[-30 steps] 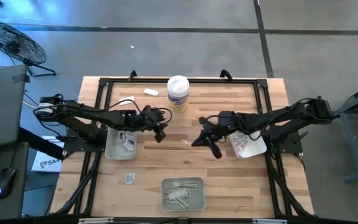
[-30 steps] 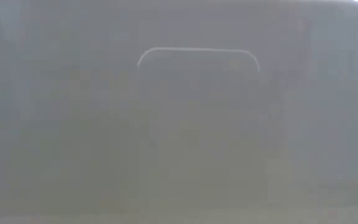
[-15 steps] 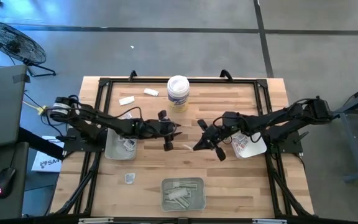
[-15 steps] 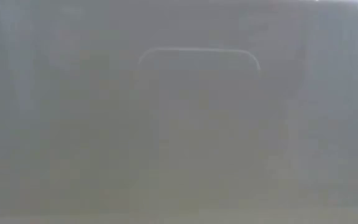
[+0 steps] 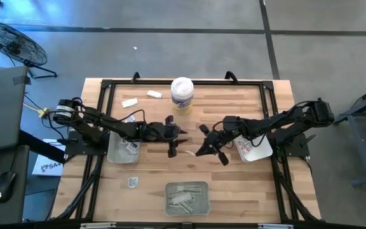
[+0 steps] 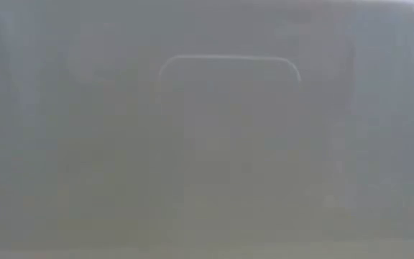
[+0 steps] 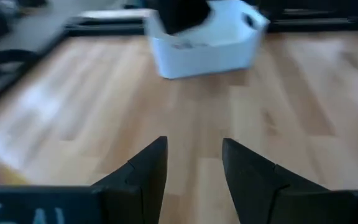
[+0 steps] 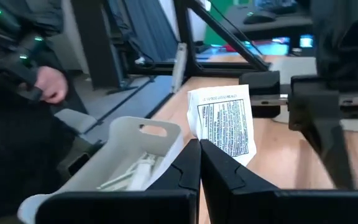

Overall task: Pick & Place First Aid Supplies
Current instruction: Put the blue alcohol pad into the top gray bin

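Note:
My right gripper [image 5: 199, 150] hangs over the table's middle, shut on one first aid packet [image 8: 222, 123], a white square with dark print. My left gripper [image 5: 180, 135] faces it from the left, a short way off, open with nothing between its fingers [image 7: 194, 163]. More packets lie in the left tray [image 5: 115, 154] and the right tray [image 5: 264, 151]. Pale strip wrappers lie in the near tray [image 5: 186, 197]. Loose packets lie flat on the table [image 5: 129, 102], [image 5: 154, 94], [image 5: 132, 182]. The low view shows only grey haze. My right gripper pinches the packet's lower edge [image 8: 211, 142] between its two fingertips. The fingers come nearly level from the table's right side. The packet stands up above the fingertips, its printed face showing, lifted clear of the table.
A white tub [image 5: 182, 94] stands at the far middle of the table. A black frame [image 5: 107, 86] runs around the table's edges. In the right wrist view a person's hand [image 8: 51, 84] shows beyond the table. Bare wood lies between the trays.
My left gripper has swung from above the left tray toward the table's middle, rising a little and rolling about its own line, and now faces my right gripper. It has stayed open. My right gripper has kept its hold on the packet.

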Robot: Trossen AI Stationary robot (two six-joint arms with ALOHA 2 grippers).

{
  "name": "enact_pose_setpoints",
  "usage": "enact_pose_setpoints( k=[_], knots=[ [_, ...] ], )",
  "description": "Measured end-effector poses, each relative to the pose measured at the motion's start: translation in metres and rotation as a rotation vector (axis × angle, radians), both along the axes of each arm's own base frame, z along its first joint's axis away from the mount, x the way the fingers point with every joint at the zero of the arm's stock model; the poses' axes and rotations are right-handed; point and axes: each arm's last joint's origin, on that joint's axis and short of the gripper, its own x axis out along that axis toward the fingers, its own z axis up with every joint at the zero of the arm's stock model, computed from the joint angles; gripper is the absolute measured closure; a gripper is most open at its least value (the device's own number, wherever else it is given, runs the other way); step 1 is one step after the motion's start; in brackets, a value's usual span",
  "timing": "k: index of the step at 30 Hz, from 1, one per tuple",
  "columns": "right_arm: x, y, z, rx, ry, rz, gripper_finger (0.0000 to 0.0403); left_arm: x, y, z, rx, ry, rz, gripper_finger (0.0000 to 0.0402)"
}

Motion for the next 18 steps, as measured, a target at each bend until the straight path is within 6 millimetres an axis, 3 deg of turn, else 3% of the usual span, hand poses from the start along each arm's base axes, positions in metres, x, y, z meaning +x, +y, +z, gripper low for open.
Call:
enact_pose_setpoints(
  k=[4, 8, 11, 18],
  knots=[
    [0.0, 0.002, 0.003, 0.011, -0.033, 0.06, 0.0403, 0.001, -0.005, 0.001, -0.06, -0.012, -0.177, 0.025],
    [-0.001, 0.002, 0.004, -0.005, -0.047, 0.07, 0.0403, 0.003, -0.011, 0.014, -0.071, -0.148, -0.364, 0.025],
    [0.0, 0.002, 0.004, -0.008, -0.053, 0.065, 0.0403, 0.004, -0.012, 0.021, -0.037, -0.222, -0.391, 0.025],
    [0.0, 0.001, 0.005, -0.014, -0.068, 0.028, 0.0403, 0.004, -0.013, 0.019, 0.0, -0.196, -0.456, 0.025]
  ],
)
